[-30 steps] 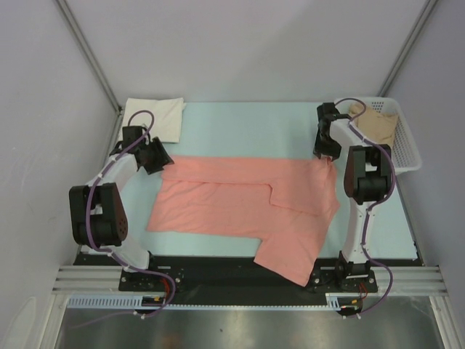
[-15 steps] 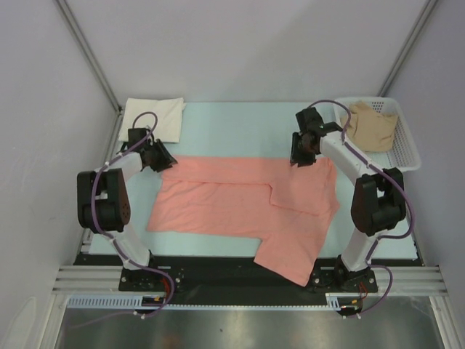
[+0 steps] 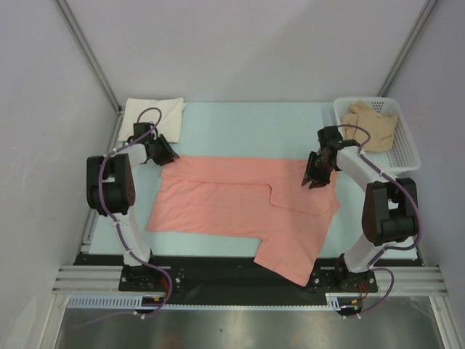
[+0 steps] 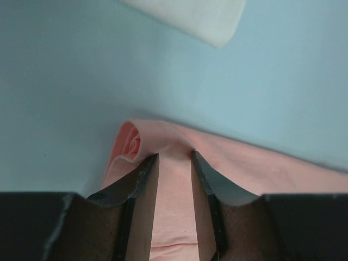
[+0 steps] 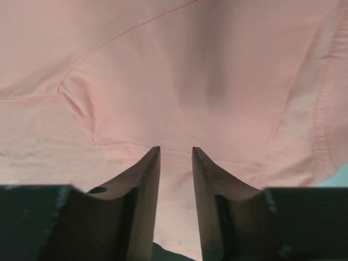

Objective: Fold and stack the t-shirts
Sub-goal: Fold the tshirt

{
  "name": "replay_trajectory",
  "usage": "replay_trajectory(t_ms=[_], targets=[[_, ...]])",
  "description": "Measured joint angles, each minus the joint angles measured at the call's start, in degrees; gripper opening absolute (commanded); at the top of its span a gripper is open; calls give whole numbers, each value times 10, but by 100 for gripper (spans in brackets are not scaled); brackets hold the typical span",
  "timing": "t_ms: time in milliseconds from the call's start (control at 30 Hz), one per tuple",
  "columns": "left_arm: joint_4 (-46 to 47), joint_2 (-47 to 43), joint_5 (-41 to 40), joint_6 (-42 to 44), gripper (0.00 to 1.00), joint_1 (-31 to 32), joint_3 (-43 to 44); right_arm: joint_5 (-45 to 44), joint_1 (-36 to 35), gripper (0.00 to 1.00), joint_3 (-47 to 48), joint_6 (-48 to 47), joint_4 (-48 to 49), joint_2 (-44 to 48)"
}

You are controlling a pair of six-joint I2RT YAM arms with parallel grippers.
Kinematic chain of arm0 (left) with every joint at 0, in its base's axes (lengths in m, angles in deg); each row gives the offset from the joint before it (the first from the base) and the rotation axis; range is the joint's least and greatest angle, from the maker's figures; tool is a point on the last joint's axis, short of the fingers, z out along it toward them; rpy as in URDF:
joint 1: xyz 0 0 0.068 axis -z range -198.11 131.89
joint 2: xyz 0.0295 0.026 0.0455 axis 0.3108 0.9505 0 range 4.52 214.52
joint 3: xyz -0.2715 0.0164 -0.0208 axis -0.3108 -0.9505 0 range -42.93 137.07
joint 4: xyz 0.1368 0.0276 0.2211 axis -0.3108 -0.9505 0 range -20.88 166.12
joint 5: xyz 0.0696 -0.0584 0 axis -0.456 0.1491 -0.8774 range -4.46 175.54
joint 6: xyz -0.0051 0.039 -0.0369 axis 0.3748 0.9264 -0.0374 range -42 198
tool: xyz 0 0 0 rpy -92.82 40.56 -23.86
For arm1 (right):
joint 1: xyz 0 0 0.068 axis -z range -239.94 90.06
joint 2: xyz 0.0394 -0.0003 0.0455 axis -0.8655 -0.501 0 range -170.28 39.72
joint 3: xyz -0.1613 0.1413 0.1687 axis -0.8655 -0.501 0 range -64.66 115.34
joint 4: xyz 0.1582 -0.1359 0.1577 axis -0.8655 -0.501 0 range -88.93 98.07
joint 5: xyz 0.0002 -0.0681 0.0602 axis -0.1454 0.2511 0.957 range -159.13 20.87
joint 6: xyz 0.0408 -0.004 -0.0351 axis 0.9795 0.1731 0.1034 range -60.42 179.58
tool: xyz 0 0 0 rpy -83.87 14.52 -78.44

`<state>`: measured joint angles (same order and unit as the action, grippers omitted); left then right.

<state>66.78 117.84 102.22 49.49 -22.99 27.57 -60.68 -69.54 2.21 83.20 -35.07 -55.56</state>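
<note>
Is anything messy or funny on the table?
Yes. The salmon-pink cloth t-shirt lies crooked: its near right corner spills off the light blue table edge onto the black strip. The tan-beige shirt sits crumpled in the white mesh basket.

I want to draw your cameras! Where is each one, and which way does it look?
Top camera: above and behind the arms, looking down at the table; both arms, left hand, right hand show.
Left wrist camera: on the left arm, looking past its fingers at the pink shirt and a white shirt.
Right wrist camera: on the right arm, looking down at pink cloth; its fingers show.
All share the pink shirt.
</note>
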Motion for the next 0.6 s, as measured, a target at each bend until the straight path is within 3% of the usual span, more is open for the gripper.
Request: replay_trajectory(t_ms=[100, 233, 300, 433, 600], targets=[[-9, 4, -9, 13, 41, 1, 13, -1, 15, 51, 10, -3, -2, 2], [-46, 13, -23, 37, 62, 8, 48, -21, 21, 66, 73, -5, -22, -36], [-59, 14, -31, 47, 75, 11, 66, -33, 18, 69, 101, -10, -24, -61], [-80, -8, -45, 57, 76, 13, 72, -65, 13, 70, 132, -18, -37, -100], [-116, -82, -70, 63, 65, 26, 69, -104, 11, 73, 174, -25, -61, -143]])
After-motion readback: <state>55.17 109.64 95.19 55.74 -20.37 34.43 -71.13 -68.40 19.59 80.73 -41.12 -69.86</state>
